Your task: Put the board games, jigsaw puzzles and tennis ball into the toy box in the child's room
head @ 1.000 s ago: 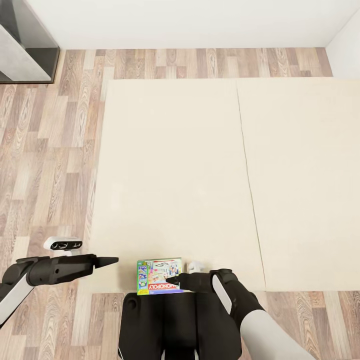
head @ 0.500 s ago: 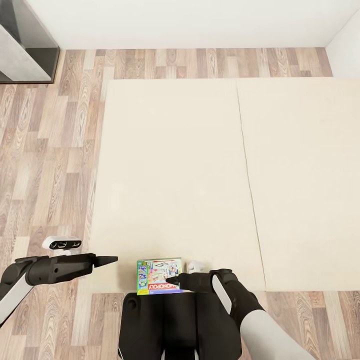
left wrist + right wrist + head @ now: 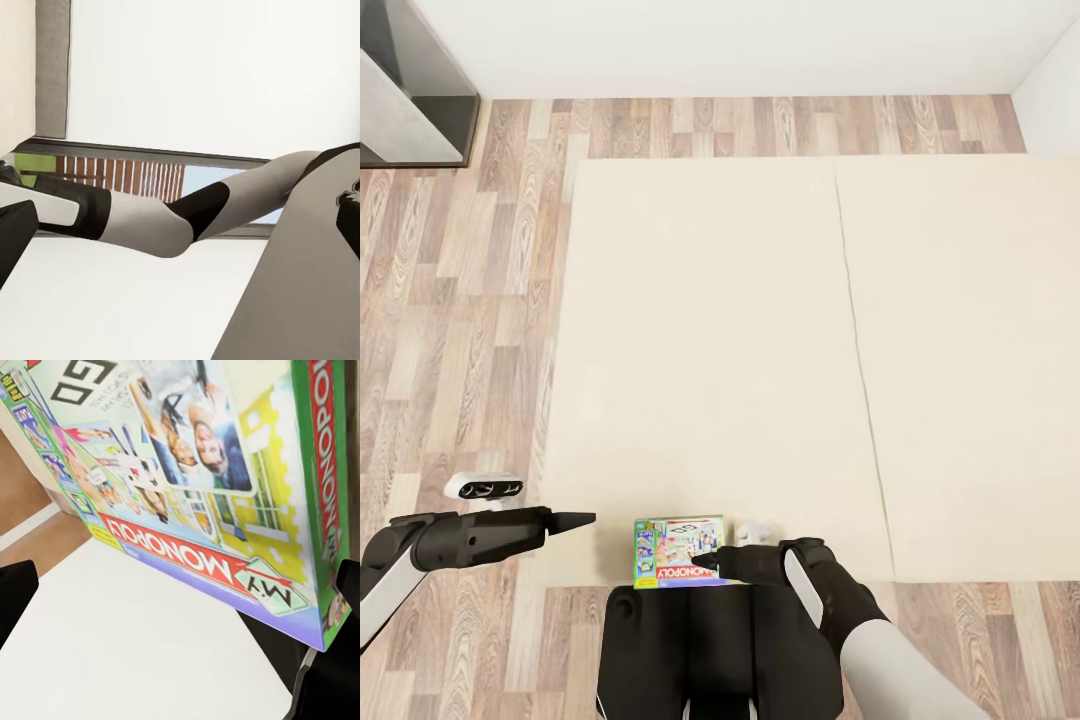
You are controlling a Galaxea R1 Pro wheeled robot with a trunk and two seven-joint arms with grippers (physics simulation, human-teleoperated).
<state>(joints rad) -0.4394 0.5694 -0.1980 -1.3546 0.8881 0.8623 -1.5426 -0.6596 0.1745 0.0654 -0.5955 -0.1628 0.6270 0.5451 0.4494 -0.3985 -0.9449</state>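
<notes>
The board game box (image 3: 210, 472) reads "MY MONOPOLY" on its side band (plus "GO" on the lid) (image 3: 679, 552).

Almost nothing differs across the second. The seam (image 3: 860, 370) between the two cream bed panels sits a touch further toward 3 o'clock in the head view, so the camera has drifted slightly. The left gripper (image 3: 582, 519) edges marginally toward 9 o'clock.

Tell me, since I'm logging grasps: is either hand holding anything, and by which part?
The right hand is open by the Monopoly box and holds nothing; the left hand holds nothing.
</notes>
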